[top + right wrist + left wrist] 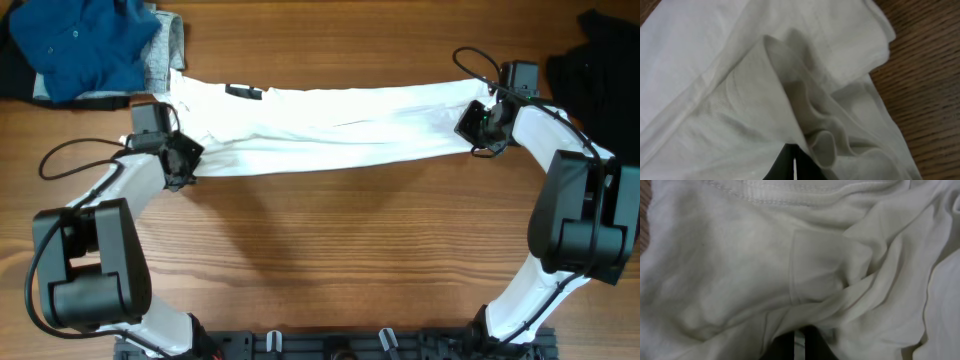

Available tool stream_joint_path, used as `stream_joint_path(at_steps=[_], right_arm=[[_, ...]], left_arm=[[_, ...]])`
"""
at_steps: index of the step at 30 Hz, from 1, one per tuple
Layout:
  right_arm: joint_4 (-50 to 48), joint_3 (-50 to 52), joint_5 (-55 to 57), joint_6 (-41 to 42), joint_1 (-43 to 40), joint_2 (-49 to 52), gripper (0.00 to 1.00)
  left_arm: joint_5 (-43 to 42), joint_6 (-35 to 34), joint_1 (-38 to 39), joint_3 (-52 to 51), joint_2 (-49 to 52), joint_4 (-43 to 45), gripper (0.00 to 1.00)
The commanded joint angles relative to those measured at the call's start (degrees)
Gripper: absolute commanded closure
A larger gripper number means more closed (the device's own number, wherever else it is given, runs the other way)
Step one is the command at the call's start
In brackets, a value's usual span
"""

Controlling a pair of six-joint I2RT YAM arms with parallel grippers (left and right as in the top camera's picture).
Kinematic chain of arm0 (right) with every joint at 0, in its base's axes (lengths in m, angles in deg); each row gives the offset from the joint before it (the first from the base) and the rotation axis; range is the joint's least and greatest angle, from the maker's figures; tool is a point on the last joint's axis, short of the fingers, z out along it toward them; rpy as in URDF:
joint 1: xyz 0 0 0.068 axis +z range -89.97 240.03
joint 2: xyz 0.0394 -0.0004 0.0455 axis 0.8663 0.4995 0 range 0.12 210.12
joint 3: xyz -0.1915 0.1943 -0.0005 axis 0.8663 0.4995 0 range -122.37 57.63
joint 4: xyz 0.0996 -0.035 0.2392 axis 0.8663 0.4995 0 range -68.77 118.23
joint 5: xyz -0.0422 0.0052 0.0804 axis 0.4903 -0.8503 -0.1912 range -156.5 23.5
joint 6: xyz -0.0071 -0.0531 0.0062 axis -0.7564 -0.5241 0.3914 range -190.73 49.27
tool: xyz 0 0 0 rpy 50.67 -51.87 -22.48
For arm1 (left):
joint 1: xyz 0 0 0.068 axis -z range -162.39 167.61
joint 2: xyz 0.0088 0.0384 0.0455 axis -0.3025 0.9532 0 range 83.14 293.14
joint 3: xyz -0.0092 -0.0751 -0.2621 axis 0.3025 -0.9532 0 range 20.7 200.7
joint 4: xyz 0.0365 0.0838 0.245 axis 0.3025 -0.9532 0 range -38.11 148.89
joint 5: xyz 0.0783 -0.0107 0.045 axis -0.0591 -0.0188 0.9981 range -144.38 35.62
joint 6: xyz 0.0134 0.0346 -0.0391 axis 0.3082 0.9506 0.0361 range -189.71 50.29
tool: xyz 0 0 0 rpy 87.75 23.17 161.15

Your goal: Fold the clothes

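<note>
The white T-shirt (330, 128) is stretched into a long band across the table between my two grippers. A small patch of its black lettering (243, 92) shows near the top left. My left gripper (180, 158) is shut on the shirt's left end; its wrist view shows bunched white cloth (790, 270) pinched between the dark fingers (799, 347). My right gripper (478, 125) is shut on the shirt's right end; its wrist view shows folded white cloth (765, 85) over the fingers (794, 167).
A blue garment (85, 45) lies on a grey one (172, 45) at the back left corner. A black garment (598, 62) lies at the back right. Bare wooden table (340, 250) fills the front half.
</note>
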Motion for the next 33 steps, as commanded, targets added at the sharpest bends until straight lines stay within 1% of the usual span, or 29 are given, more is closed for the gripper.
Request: stream_joint_path(at_steps=[1, 5, 7, 10, 11, 12, 14, 15, 16, 17, 18, 19, 20, 21, 22, 24, 26, 27, 29, 30, 33], right_arm=[[0.7, 0.3, 7.4, 0.0, -1.1, 2.9, 0.95], [1.0, -0.1, 7.4, 0.0, -1.1, 1.9, 0.96], [1.7, -1.1, 7.4, 0.0, -1.1, 1.1, 0.96], [4.2, -3.7, 7.4, 0.0, -1.1, -0.3, 0.96], [5.4, -5.1, 7.4, -0.5, -1.1, -1.0, 0.91], [6.2, -6.2, 7.3, -1.4, -1.1, -1.6, 0.82], [7.8, -8.3, 7.3, -3.1, -1.1, -3.0, 0.47], [8.7, -9.2, 7.2, -3.8, -1.1, -3.5, 0.33], [10.4, -10.9, 6.9, -4.9, -1.2, -4.1, 0.22], [11.6, -12.1, 6.9, -5.2, -1.4, -4.3, 0.15], [13.0, -13.8, 6.0, -6.4, -1.7, -4.5, 0.11], [14.2, -15.6, 4.4, -8.7, -2.3, -4.5, 0.07], [14.8, -17.1, 2.3, -11.5, -2.9, -4.4, 0.04], [14.8, -18.0, 0.5, -14.0, -3.6, -4.4, 0.02], [14.7, -18.4, -0.4, -15.5, -4.3, -4.4, 0.01], [13.9, -18.6, -0.5, -18.0, -6.8, -4.2, 0.01], [13.6, -18.6, -2.1, -20.2, -9.2, -3.4, 0.01], [13.7, -18.6, -5.0, -23.0, -10.6, -2.9, 0.00], [14.8, -18.6, -14.4, -31.9, -13.6, -1.2, 0.00], [15.1, -18.6, -16.3, -33.3, -14.5, -0.6, 0.00], [15.3, -18.6, -20.5, -33.8, -17.5, 2.1, 0.00]], left_arm=[[4.5, 0.3, -2.5, -1.7, 1.6, -2.2, 0.91], [4.5, 0.3, -2.4, -1.7, -0.7, -2.3, 0.89], [4.5, 0.3, -2.4, -1.7, -2.4, -2.7, 0.83], [4.5, 0.3, -2.4, -1.7, -5.5, -3.9, 0.80], [4.5, 0.3, -2.4, -1.8, -7.1, -4.5, 0.78], [4.5, 0.3, -2.4, -1.7, -8.3, -4.9, 0.78], [4.5, 0.3, -2.4, -1.8, -10.8, -5.8, 0.71], [4.5, 0.3, -2.4, -1.8, -12.0, -6.2, 0.66], [4.5, 0.3, -2.4, -1.8, -13.2, -6.6, 0.57], [4.5, 0.3, -2.4, -1.8, -14.4, -7.0, 0.51], [4.5, 0.3, -2.4, -1.8, -15.5, -7.4, 0.43], [4.5, 0.3, -2.4, -1.8, -16.3, -7.7, 0.35], [4.5, 0.3, -2.4, -1.8, -17.5, -8.0, 0.25], [4.4, 0.3, -2.4, -1.8, -18.4, -8.2, 0.17], [4.3, 0.3, -2.4, -1.8, -18.8, -8.3, 0.11], [3.8, 0.3, -2.4, -1.8, -19.7, -8.3, 0.00], [3.0, 0.2, -2.4, -1.8, -19.7, -8.3, 0.00], [2.3, 0.2, -2.4, -1.8, -19.6, -8.3, 0.00], [1.0, 0.3, -2.4, -1.8, -19.6, -8.3, 0.00], [0.3, 0.3, -2.4, -1.8, -19.6, -8.3, 0.00], [-0.9, 0.1, -2.4, -1.8, -19.6, -8.3, 0.00]])
